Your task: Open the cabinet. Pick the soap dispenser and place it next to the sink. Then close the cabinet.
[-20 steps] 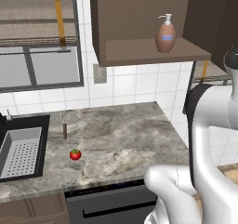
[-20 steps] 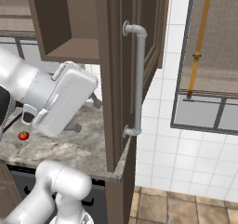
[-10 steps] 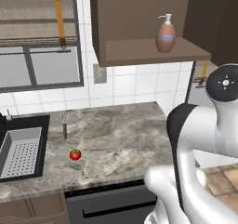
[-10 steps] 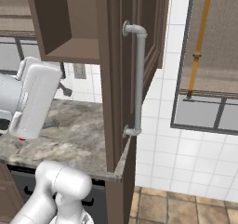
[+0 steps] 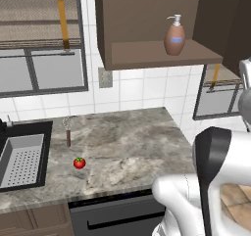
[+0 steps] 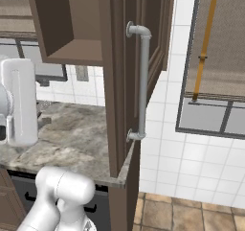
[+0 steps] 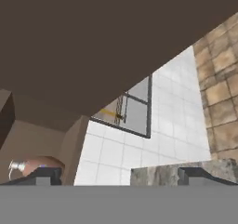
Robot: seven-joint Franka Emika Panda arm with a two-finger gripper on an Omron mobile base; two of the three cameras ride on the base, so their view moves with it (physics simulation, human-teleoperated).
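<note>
The cabinet (image 5: 147,19) stands open, and its door (image 6: 122,81) with the long silver bar handle (image 6: 143,81) is swung out edge-on to the right base view. The soap dispenser (image 5: 175,36), a brown bottle with a white pump, stands upright on the cabinet's shelf. In the rolled hand view the soap dispenser (image 7: 31,165) peeks in at the lower left beside one fingertip (image 7: 46,174). My gripper (image 7: 122,175) is open and holds nothing, well apart from the bottle. The sink (image 5: 43,128) lies at the counter's left end.
A red tomato (image 5: 79,162) and a brown-handled utensil (image 5: 67,134) lie on the marble counter (image 5: 127,142) right of the sink. My white arm (image 5: 215,181) fills the lower right of the left base view. A window (image 6: 210,57) and tiled wall sit beyond the door.
The arm has swung away from the cabinet door, to the left in the right base view and lower in the left base view. The jaws stayed open. Dispenser and door have not moved.
</note>
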